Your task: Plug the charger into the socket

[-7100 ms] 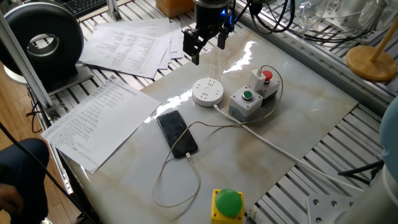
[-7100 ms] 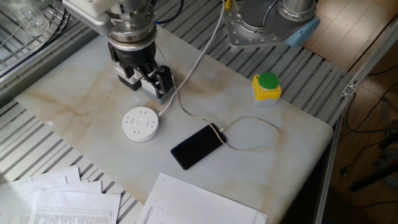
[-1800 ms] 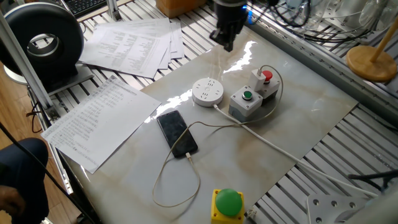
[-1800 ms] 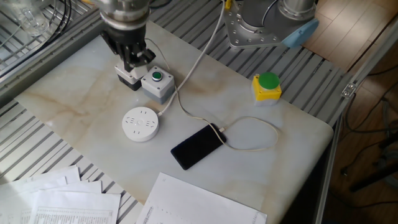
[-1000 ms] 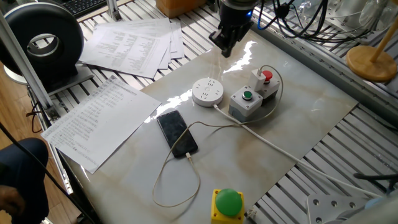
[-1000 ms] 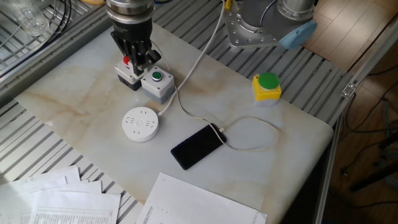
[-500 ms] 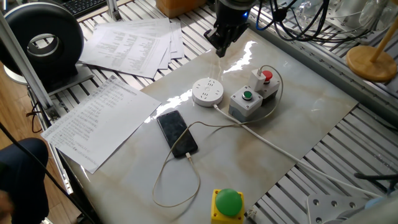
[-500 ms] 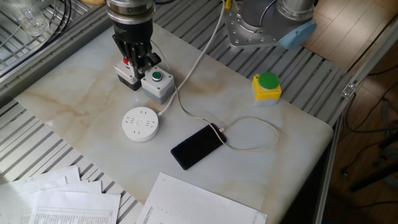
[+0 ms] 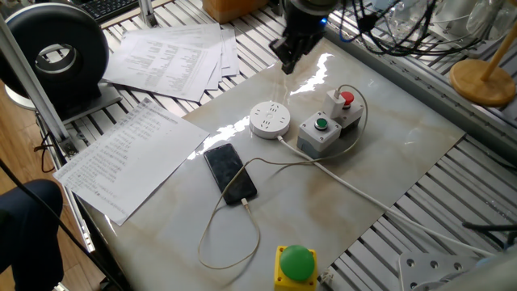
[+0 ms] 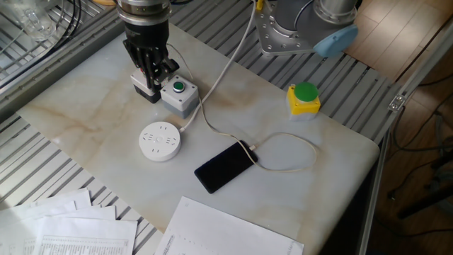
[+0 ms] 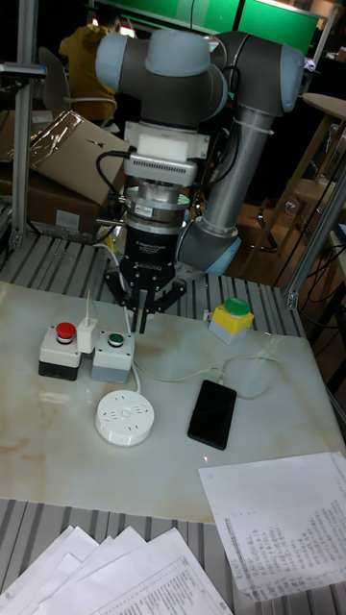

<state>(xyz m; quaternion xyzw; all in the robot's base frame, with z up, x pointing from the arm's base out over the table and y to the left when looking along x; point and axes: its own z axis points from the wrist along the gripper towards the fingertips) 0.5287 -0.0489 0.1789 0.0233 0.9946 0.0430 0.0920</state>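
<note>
The socket [image 9: 270, 118] [image 10: 159, 141] [image 11: 125, 419] is a round white puck lying flat on the marble top, its slots facing up. The charger [image 11: 86, 336] [image 9: 334, 101], a small white cube, stands wedged between the two grey button boxes. Its thin cable [image 9: 229, 240] loops to a black phone [image 9: 230, 172] [image 10: 225, 166]. My gripper [image 9: 287, 63] [image 10: 150, 72] [image 11: 142, 320] hangs shut above the table behind the boxes, apart from the charger, with nothing seen between its fingers. In the other fixed view it hides the charger.
A grey box with a red button [image 9: 346, 103] and one with a green button [image 9: 321, 131] sit right of the socket. A yellow box with a green dome [image 9: 296, 264] stands near the front edge. Paper sheets [image 9: 129, 153] lie to the left.
The gripper, open seven seconds ago, is shut now. Over the last second it only drifted slightly near the button boxes. Charger, socket and phone have not moved.
</note>
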